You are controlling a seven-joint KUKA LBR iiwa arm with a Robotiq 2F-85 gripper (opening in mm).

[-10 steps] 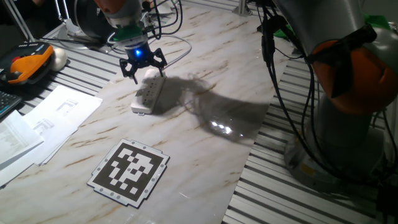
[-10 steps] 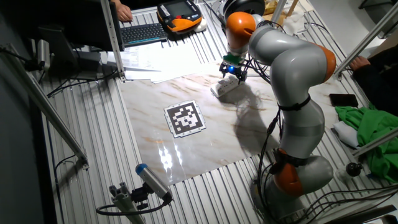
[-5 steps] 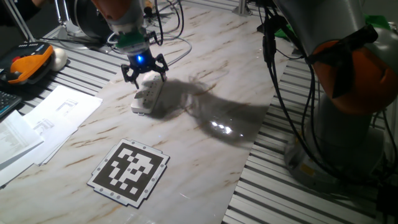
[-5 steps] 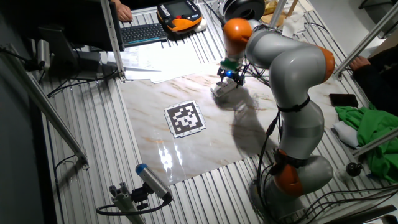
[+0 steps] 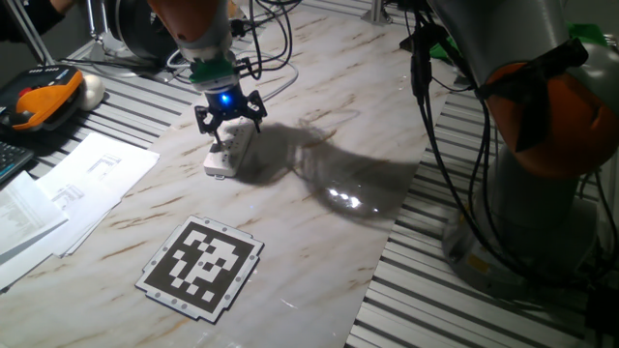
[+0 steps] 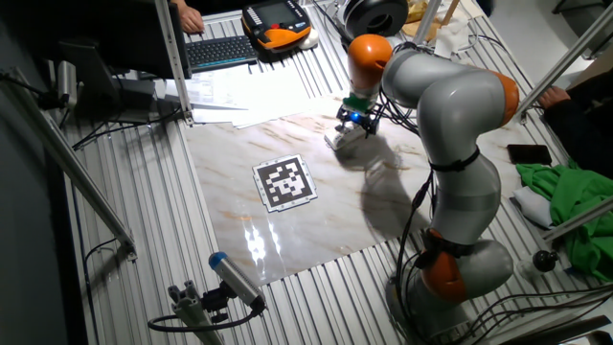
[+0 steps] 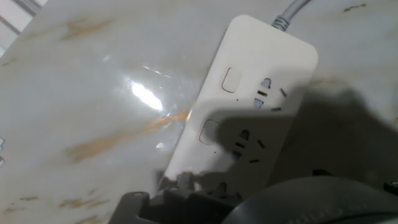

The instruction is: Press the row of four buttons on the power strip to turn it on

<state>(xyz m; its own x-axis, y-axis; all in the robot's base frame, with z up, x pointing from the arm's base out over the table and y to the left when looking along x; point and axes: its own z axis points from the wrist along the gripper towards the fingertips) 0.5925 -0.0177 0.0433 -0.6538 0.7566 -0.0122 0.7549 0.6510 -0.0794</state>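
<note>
Pressing squarely matters here: the power strip (image 5: 228, 151) lies on the marble directly beneath our claw (image 5: 230, 118), so we should come straight down onto one button (image 7: 231, 80) without sliding. The fingers are wide open. Since a second ago we have moved along the strip, lower.

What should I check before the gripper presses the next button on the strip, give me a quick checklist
1. Gripper over the strip: ok, above its middle.
2. Buttons visible: ok, hand view shows two along one edge.
3. Strip flat on the table: ok.
4. Cable clear of the buttons: ok, it leaves the far end.
5. Finger state: fully open.
6. Fingertip lined up on a button: cannot tell, the gripper hides it.
</note>
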